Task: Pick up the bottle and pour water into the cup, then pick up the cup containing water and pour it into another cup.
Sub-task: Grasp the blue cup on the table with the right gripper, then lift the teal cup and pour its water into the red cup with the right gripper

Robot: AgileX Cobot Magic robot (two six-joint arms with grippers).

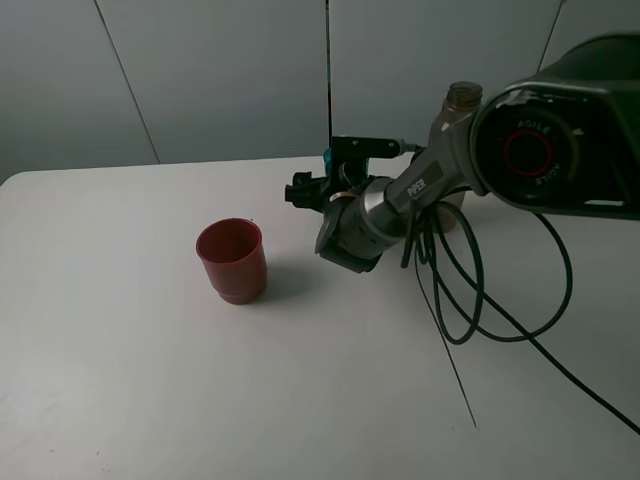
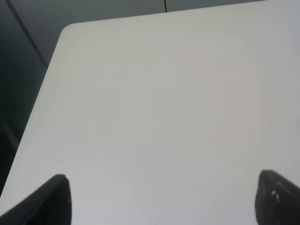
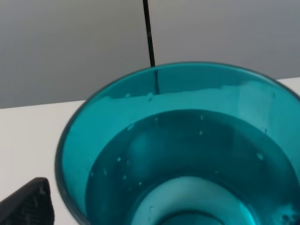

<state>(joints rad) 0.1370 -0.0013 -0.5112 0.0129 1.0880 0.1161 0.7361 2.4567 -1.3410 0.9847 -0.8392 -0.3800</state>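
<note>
The teal cup (image 3: pixel 178 140) fills the right wrist view and holds water; in the high view only a sliver of it (image 1: pixel 327 157) shows behind the gripper. My right gripper (image 1: pixel 325 188) reaches across the middle and stands around the cup. One finger (image 3: pixel 28 204) shows beside the cup wall with a thin gap, and the other is hidden. The red cup (image 1: pixel 232 258) stands upright to the left, apart from the gripper. The bottle (image 1: pixel 458 105) stands behind my right arm, with only its neck and shoulder showing. My left gripper (image 2: pixel 164 206) is open and empty over bare table.
The white table (image 1: pixel 150 380) runs to a rounded far corner (image 2: pixel 70 30) in the left wrist view. Black cables (image 1: pixel 480 310) loop from the right arm onto the table at the right. A grey wall stands behind.
</note>
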